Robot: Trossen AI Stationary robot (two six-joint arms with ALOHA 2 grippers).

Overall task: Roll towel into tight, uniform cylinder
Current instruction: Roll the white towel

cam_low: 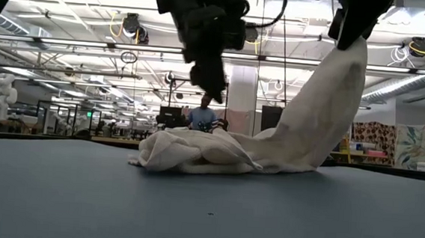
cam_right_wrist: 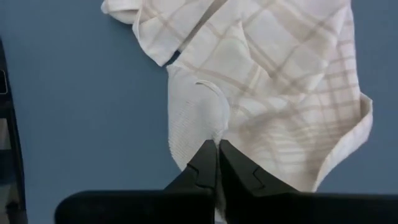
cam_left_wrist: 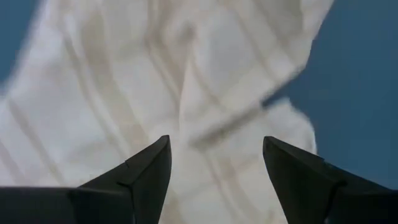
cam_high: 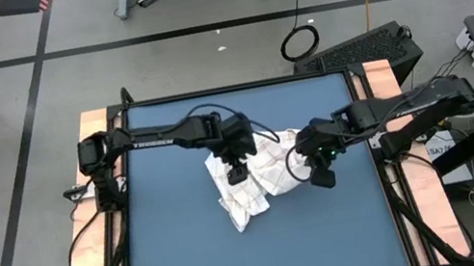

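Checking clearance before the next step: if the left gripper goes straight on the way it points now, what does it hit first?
The towel. The left gripper points down with open fingers over the crumpled cloth, nothing between them. The low view suggests it hangs above the heap, though depth is unclear.

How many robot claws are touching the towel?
1. The right gripper pinches the towel and lifts one corner. The left gripper hangs open above the crumpled part, apparently not touching.
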